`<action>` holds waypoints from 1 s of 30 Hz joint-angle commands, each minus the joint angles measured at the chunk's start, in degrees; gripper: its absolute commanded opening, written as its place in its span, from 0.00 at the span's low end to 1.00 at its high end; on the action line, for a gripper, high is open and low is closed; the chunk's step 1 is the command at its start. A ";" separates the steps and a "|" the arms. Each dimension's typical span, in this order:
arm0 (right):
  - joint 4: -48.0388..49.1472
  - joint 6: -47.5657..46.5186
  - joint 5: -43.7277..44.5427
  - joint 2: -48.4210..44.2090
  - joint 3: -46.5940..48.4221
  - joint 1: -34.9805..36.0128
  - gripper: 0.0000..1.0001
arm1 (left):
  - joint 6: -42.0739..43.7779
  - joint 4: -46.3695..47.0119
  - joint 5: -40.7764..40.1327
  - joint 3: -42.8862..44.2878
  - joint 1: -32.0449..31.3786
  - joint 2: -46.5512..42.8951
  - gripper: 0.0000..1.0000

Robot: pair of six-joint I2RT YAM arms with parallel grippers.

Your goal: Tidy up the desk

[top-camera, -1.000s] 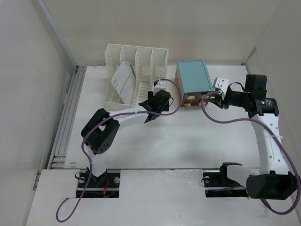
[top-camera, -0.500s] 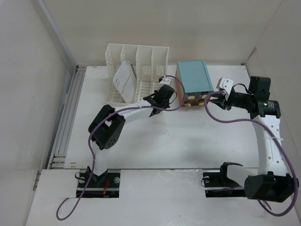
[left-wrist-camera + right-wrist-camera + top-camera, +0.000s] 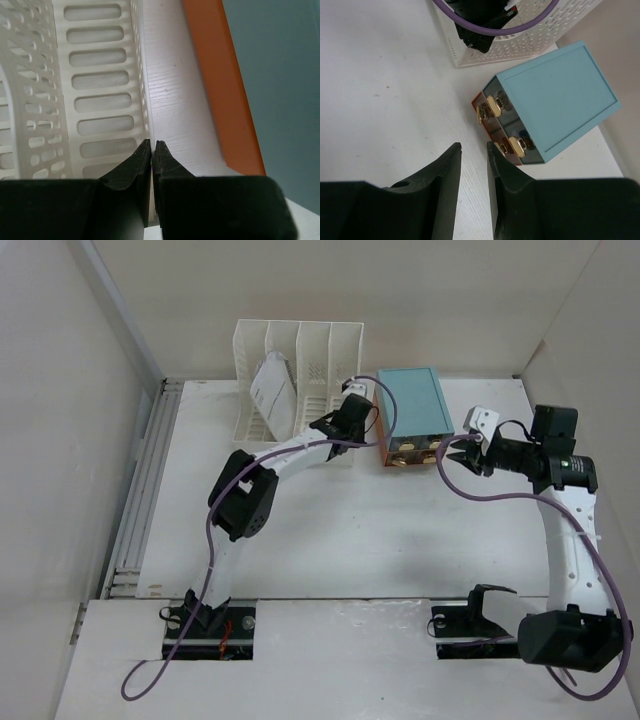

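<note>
**Operator:** What changed?

**Technician:** The left gripper (image 3: 152, 146) has closed on the right edge of the file rack (image 3: 300, 360). The rack now stands farther back on the desk (image 3: 400, 530), nearer the drawer box (image 3: 415, 405). The right gripper (image 3: 474, 146) has its jaws apart and empty. Rack placement is still under way.

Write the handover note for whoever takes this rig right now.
Left gripper: shut on the rack's right edge, low in the gap between the file rack and the teal drawer box.
Right gripper: open, empty, hovering in front of the box's gold handles.
Desk: rack and box side by side at the far edge.
Done: a paper stands in the rack.
Left: nothing loose in view; next step unclear.
</note>
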 commanded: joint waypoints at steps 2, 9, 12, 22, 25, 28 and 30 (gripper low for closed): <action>1.25 -0.24 -3.36 -1.00 0.09 -0.72 0.32 | 0.02 1.40 5.87 4.80 -0.49 1.14 0.00; 1.25 -0.25 -3.88 -1.00 -0.43 -1.24 0.32 | -5.42 0.70 4.38 2.69 -2.77 0.53 0.00; 1.25 -0.25 -3.89 -1.00 -0.43 -1.24 0.32 | -8.58 0.17 3.23 3.39 -3.48 1.15 0.00; 0.72 -0.77 -4.94 -1.53 -0.43 -1.86 0.32 | -18.08 0.17 -1.86 5.06 -4.01 1.68 0.00; 0.20 -1.39 -4.94 -1.53 -0.43 -2.38 0.32 | -19.74 -0.54 -2.39 5.59 -4.01 2.28 0.00; 0.19 -1.92 -4.94 -1.53 -0.43 -2.39 0.32 | -21.77 -1.94 -2.39 7.52 -3.39 2.91 0.00; 0.19 -1.92 -5.47 -1.53 -0.43 -2.39 0.32 | -22.29 -1.94 -1.52 8.75 -3.39 4.57 0.00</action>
